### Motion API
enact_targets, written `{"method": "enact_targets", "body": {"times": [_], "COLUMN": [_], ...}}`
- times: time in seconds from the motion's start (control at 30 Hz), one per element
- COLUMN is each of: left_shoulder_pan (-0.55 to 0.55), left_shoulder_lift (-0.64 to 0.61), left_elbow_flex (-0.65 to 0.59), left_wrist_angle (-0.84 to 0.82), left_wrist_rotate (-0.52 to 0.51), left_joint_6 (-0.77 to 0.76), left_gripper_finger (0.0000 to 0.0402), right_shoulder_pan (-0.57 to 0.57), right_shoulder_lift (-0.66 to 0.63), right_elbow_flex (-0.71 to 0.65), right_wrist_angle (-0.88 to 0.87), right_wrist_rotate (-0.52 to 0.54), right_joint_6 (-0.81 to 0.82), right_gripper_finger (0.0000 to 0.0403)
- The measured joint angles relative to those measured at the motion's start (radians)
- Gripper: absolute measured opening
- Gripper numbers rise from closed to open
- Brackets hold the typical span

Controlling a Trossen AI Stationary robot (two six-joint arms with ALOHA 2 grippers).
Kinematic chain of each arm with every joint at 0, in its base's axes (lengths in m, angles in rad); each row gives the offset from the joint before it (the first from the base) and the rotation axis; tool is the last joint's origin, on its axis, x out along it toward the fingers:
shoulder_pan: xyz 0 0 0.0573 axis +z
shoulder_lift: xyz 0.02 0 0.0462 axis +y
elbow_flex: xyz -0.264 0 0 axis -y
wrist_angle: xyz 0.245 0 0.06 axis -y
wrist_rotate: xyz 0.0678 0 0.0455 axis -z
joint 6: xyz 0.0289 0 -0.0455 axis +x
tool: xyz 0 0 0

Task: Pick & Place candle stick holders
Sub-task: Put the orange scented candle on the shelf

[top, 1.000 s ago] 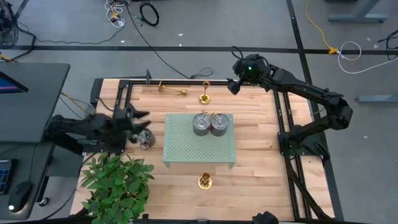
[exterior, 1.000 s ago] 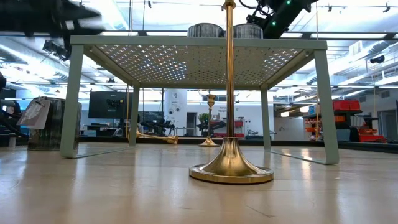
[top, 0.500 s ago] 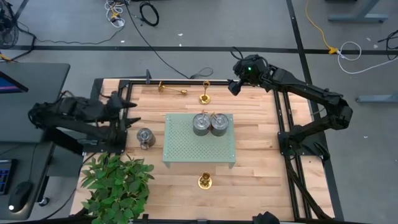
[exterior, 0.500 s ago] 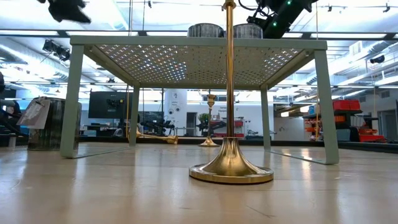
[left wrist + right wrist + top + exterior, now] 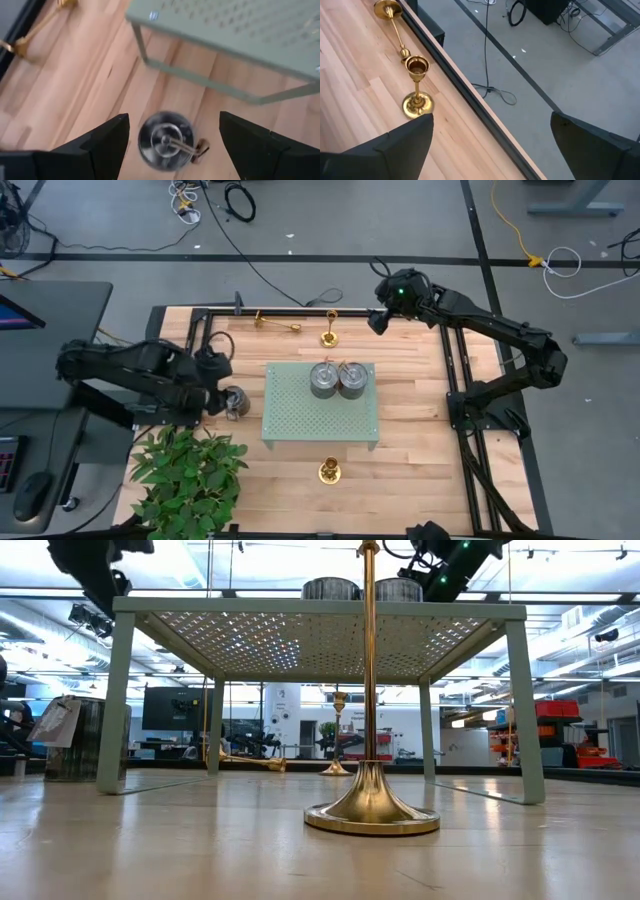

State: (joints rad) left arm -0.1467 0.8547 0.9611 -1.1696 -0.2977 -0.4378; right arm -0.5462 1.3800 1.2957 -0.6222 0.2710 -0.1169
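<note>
Three gold candle stick holders show. One stands on its base near the table's front edge (image 5: 329,471) (image 5: 370,740). A second stands at the far edge (image 5: 329,335) (image 5: 416,85). A third lies on its side beside it (image 5: 275,322) (image 5: 395,25). My right gripper (image 5: 378,317) (image 5: 492,145) hovers open above the far edge, just right of the standing holder. At the table's left, my left gripper (image 5: 222,378) (image 5: 172,145) is open and points down. It hangs above a small metal cup (image 5: 165,141) with nothing between its fingers.
A pale green perforated stand (image 5: 300,420) on four legs fills the table's middle, with two metal cups (image 5: 338,378) on its top. The third metal cup (image 5: 235,402) stands on the wood left of it. A leafy plant (image 5: 185,475) covers the near left corner.
My left gripper has lowered over the metal cup on the table's left. It first drew back toward the left edge. Then it tipped from nearly level to pointing steeply down over the cup. The cup has stayed where it was.
</note>
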Motion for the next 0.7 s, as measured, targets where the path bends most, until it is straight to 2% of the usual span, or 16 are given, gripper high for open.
{"method": "enact_targets", "body": {"times": [0.17, 0.33, 0.7], "left_shoulder_pan": [0.000, 0.000, 0.064], "left_shoulder_lift": [0.044, 0.043, 0.042], "left_elbow_flex": [-0.005, -0.076, -0.167], "left_wrist_angle": [-0.048, -0.046, -0.007], "left_wrist_rotate": [-0.017, -0.013, 0.046], "left_joint_6": [-0.040, -0.059, -0.093], "left_gripper_finger": [0.0308, 0.0308, 0.0308], "right_shoulder_pan": [0.000, 0.000, 0.000], "right_shoulder_lift": [0.000, 0.000, 0.000], "right_elbow_flex": [0.000, 0.000, 0.000], "right_wrist_angle": [-0.015, -0.020, -0.023], "right_wrist_rotate": [0.000, 0.000, 0.000], "right_joint_6": [0.000, 0.000, -0.003], "right_gripper_finger": [0.0400, 0.0400, 0.0400]}}
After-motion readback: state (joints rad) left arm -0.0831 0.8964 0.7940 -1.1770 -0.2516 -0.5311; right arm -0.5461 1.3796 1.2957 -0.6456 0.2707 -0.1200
